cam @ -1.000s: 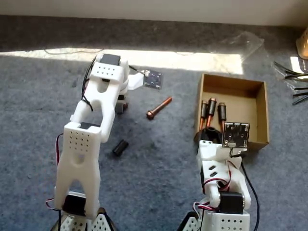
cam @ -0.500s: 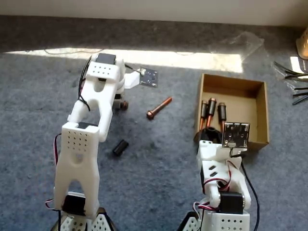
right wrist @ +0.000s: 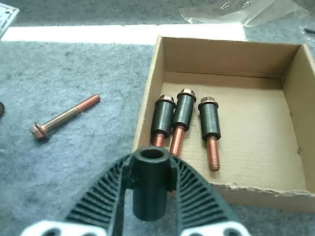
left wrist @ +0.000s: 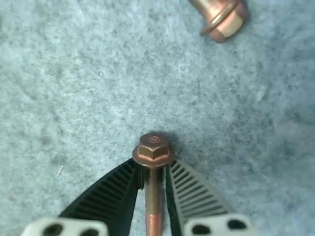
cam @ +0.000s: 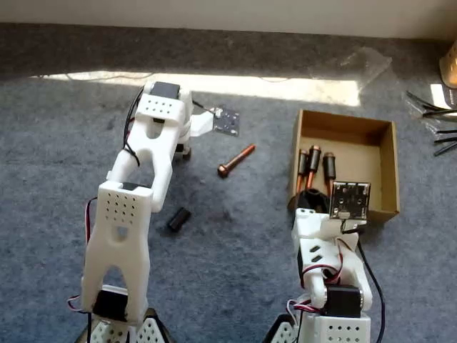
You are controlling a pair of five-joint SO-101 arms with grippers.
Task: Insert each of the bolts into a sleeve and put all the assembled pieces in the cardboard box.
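My left gripper (left wrist: 153, 169) is shut on a copper bolt (left wrist: 153, 191), whose hex head pokes out past the fingertips just above the grey carpet. In the high view this gripper (cam: 183, 151) sits left of a loose bolt (cam: 236, 160) lying on the carpet; that bolt's head (left wrist: 222, 17) also appears in the left wrist view. My right gripper (right wrist: 149, 169) is shut on a black sleeve (right wrist: 149, 184), held upright just outside the near left corner of the cardboard box (right wrist: 147, 93). Three assembled pieces (right wrist: 184, 115) lie side by side in the box (cam: 346, 125). A loose black sleeve (cam: 178, 219) lies beside the left arm.
A clear plastic bag (cam: 360, 63) lies behind the box. Black cable ties (cam: 432, 107) are scattered at the far right. A bright strip of sunlight crosses the carpet at the back.
The left arm came down a little and shut its gripper on the bolt. The right arm has kept still.
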